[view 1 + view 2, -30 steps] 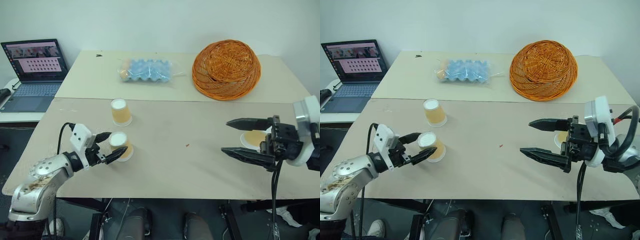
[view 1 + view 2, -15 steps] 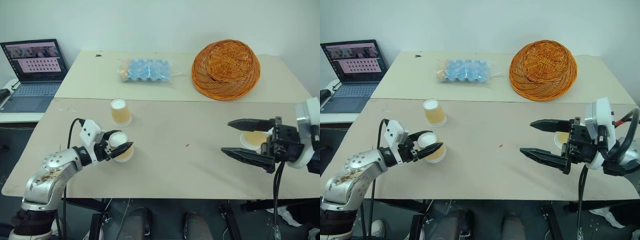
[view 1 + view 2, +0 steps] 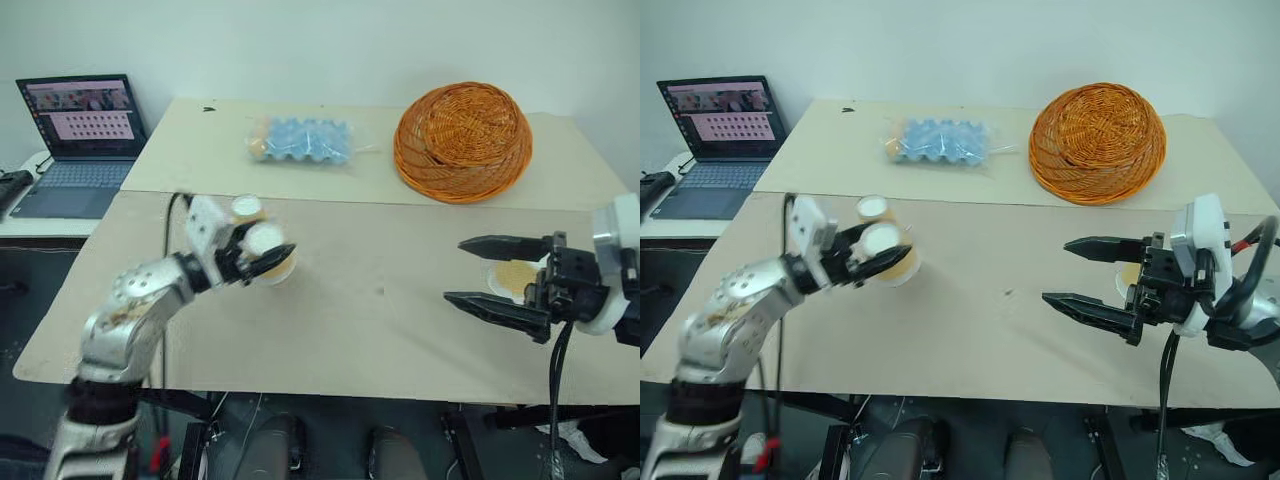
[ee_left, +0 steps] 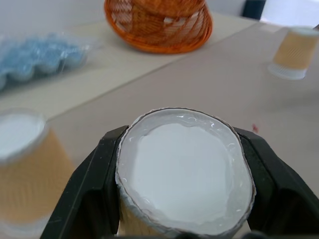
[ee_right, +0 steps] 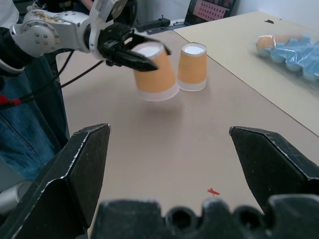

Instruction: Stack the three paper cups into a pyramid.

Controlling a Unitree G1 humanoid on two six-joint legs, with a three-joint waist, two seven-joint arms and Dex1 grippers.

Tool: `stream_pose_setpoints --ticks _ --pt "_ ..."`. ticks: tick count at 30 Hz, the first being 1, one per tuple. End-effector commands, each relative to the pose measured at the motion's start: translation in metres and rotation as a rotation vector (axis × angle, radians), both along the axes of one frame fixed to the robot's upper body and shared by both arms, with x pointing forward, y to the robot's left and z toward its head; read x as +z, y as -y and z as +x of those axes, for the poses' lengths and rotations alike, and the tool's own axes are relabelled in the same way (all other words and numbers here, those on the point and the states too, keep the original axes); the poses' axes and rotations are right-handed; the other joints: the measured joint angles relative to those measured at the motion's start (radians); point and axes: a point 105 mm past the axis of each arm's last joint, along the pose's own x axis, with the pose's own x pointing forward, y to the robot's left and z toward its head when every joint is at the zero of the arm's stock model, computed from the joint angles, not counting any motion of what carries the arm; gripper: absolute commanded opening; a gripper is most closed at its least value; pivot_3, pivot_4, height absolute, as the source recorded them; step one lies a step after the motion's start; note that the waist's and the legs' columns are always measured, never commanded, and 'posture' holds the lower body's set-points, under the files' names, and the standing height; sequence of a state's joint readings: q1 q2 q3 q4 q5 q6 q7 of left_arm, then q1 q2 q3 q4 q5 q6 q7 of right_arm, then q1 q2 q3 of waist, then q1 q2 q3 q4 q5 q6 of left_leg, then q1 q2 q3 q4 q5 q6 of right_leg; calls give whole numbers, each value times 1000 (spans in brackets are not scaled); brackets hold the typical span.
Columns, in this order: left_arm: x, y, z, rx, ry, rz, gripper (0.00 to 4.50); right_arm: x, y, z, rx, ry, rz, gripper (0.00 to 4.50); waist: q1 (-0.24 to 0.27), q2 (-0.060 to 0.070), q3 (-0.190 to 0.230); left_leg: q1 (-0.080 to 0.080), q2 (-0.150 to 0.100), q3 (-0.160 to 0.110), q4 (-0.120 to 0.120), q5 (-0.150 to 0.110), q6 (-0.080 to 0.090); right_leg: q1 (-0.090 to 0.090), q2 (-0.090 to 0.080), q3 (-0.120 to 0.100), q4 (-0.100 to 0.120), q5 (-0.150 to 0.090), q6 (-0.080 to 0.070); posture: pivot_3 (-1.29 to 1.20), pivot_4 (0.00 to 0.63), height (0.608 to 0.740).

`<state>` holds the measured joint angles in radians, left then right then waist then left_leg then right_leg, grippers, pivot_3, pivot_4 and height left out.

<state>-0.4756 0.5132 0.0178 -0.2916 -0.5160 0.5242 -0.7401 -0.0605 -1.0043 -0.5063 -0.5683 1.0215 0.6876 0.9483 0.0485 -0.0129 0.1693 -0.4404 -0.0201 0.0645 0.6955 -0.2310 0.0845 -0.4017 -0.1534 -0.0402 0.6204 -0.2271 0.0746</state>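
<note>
Beige table (image 3: 400,300), left claw (image 3: 262,257) gripping cup (image 3: 272,255)

Plain white wall (image 3: 330,40) behind two beige tables (image 3: 400,330) pushed together. Left of the tables, an open laptop (image 3: 75,140) sits on a lower side surface.

Beige table (image 3: 380,330) with two cups, basket, egg tray

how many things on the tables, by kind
paper cups: 3 (one in the left gripper at, one behind it, one by the right gripper at)
wicker basket: 1
egg carton: 1
laptop: 1
total: 6
</note>
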Motion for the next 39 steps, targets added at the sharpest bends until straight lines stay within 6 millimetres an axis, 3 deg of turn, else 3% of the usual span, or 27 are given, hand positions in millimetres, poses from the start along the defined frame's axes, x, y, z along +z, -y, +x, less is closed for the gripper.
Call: stream_pose_setpoints --ticks 1,7,15,25,39 --pt "8 41 1 -163 34 4 2530 13 5 -2 -29 74 -9 4500 -3 0 0 0 0 0 0 0 1 1 0 1 -1 0 0 0 150 726" --pt "-8 117 30 -310 10 63 2530 18 14 -10 -91 116 -25 4500 1 -1 0 0 0 0 0 0 3 9 5 -1 -5 1 2 0 150 726" --pt "-3 161 37 -447 17 68 2530 10 15 -21 -160 132 -29 4500 -8 -2 1 -2 0 0 0 -2 6 8 4 0 -8 1 3 0 150 726" --pt "-45 167 36 -534 -61 265 2530 8 16 -29 -212 161 -12 4500 -9 -2 1 -2 0 0 0 -2 6 8 4 0 -8 2 4 0 150 726" --pt "-57 170 36 -540 -75 281 2530 7 17 -30 -234 172 -5 4500 -6 -2 1 -3 0 -1 1 -2 6 8 4 0 -8 2 4 0 150 726"
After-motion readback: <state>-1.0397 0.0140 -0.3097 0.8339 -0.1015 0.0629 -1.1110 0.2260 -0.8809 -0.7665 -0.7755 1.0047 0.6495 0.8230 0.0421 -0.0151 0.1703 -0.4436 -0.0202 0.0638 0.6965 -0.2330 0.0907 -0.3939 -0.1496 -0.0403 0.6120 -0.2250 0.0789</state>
